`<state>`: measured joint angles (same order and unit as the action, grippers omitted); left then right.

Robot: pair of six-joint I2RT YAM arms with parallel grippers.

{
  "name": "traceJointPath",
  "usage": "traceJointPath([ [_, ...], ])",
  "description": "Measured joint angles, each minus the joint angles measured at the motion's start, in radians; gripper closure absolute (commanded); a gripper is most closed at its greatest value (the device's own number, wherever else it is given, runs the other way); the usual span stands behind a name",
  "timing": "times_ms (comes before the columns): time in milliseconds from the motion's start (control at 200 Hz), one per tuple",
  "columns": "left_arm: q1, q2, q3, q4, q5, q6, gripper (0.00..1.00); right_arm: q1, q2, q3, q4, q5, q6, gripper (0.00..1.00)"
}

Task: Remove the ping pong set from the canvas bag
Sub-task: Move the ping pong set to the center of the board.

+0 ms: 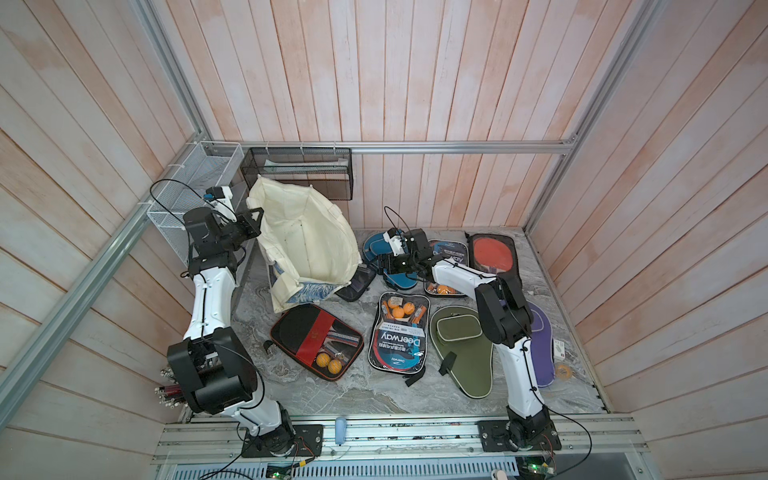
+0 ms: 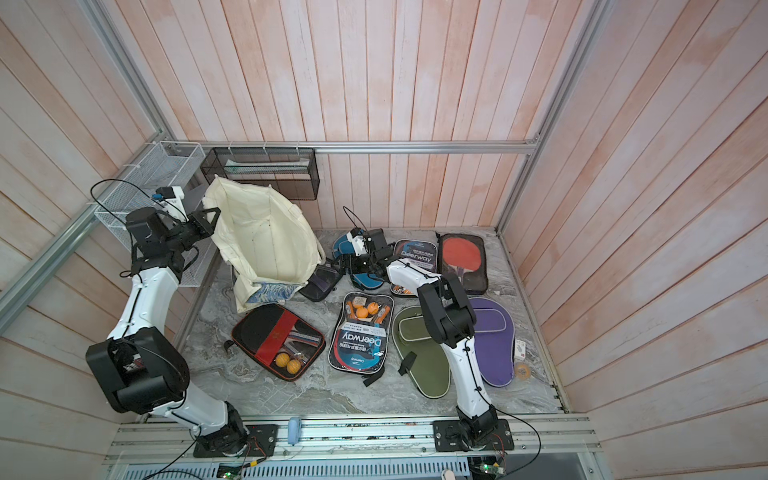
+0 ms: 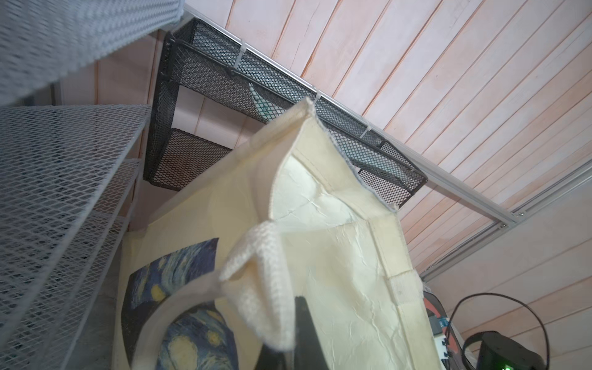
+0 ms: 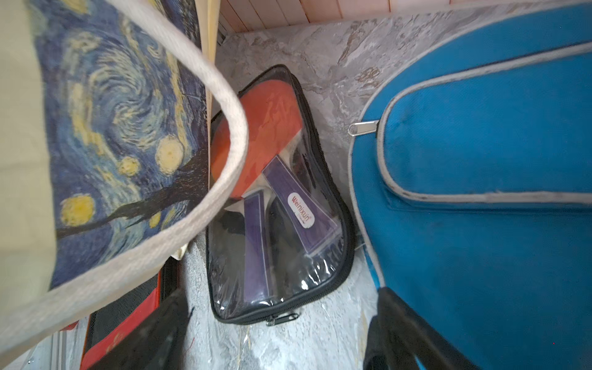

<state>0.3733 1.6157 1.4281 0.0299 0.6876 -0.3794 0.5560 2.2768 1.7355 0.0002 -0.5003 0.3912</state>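
Table (image 1: 374, 395), in front of the canvas bag (image 1: 307, 245): red-and-black case (image 1: 316, 343), Deerway case (image 1: 399, 336) and green cover (image 1: 463, 349) all lie out. Just beside the bag's base: clear zip case (image 4: 275, 205) with purple-handled paddles, fully outside, flat on the table. Right pincer (image 4: 278, 320) hangs over it, jaws apart, gripping nothing. Blue cover (image 4: 480, 160) lies beyond that case from the bag. The bag is tipped up, mouth open, with the left pincer (image 1: 253, 224) clamped on its rim near a handle. Interior shows only lining in both top views. Judgement: removal looks done; left to do: release the bag

Clear case (image 1: 354, 286) beside canvas bag (image 1: 307, 245); purple cover (image 1: 541, 347) behind arm (image 1: 505, 318)
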Motion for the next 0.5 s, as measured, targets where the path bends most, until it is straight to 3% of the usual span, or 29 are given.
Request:
traceJointPath([
  [305, 0.005, 0.0, 0.011, -0.027, -0.015, 0.037, 1.0, 0.035, 0.084, 0.014, -0.003, -0.001, 0.06, 0.25],
  [500, 0.005, 0.0, 0.011, -0.03, -0.014, 0.036, 1.0, 0.04, 0.146, 0.053, 0.03, -0.018, 0.129, 0.44],
])
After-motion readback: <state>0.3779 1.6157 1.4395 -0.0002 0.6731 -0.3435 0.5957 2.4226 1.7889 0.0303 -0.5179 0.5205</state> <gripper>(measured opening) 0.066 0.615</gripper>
